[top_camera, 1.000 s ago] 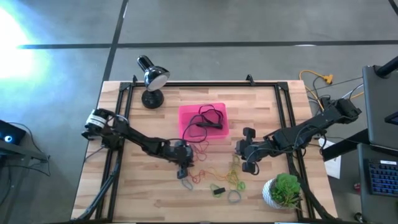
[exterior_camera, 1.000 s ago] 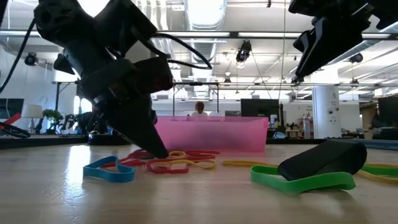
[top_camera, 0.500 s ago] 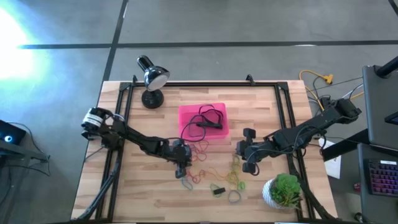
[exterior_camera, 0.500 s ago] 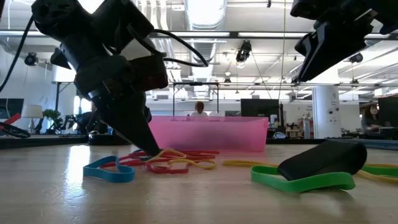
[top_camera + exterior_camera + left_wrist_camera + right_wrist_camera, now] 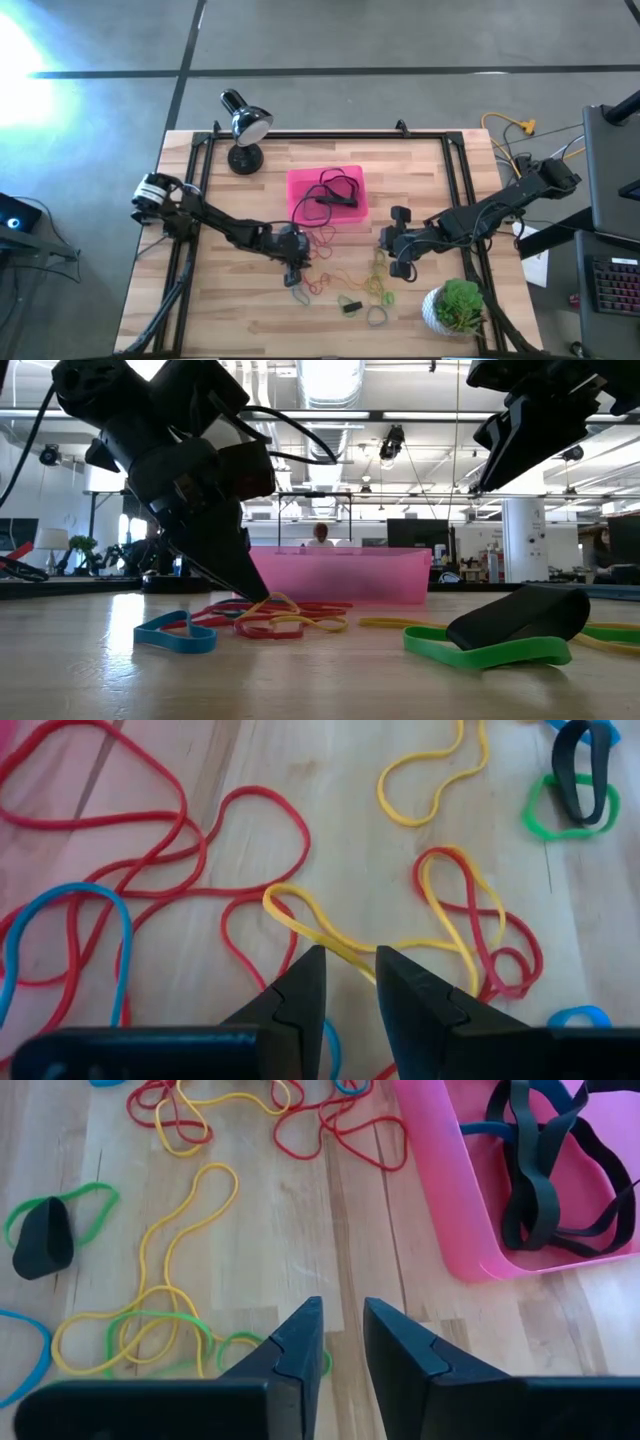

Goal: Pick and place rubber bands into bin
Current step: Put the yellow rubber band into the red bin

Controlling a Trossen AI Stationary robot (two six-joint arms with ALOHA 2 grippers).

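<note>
Loose rubber bands (image 5: pixel 345 285) in red, yellow, green and blue lie on the wooden table in front of the pink bin (image 5: pixel 325 197). The bin holds black bands (image 5: pixel 545 1170). My left gripper (image 5: pixel 294 268) is low over the left part of the pile, part open, with a yellow band (image 5: pixel 345 952) between its fingers. My right gripper (image 5: pixel 386 246) hangs above the table to the right of the pile, slightly open and holding nothing, with the bin wall (image 5: pixel 450 1210) beside it. A wide black band inside a green one (image 5: pixel 515 622) lies nearer the front edge. My left gripper straddles the yellow band at a stretch near one looped end (image 5: pixel 350 956), with its two fingertips (image 5: pixel 308 982) apart. The fingers slant down from above and lie across the strand. The band arches up a little at the tips (image 5: pixel 278 600), and the remainder of it lies slack on the table among red bands.
A black desk lamp (image 5: pixel 245 125) stands at the far left corner. A white pot with a green plant (image 5: pixel 455 305) sits at the near right. Black frame rails (image 5: pixel 195 200) run along the table's sides. Yellow cables (image 5: pixel 515 128) lie off the table to the right.
My left gripper has shifted slightly toward the table's left and back again, staying low at the pile. The yellow band's loop beside its tips now arches a little higher off the table than before.
</note>
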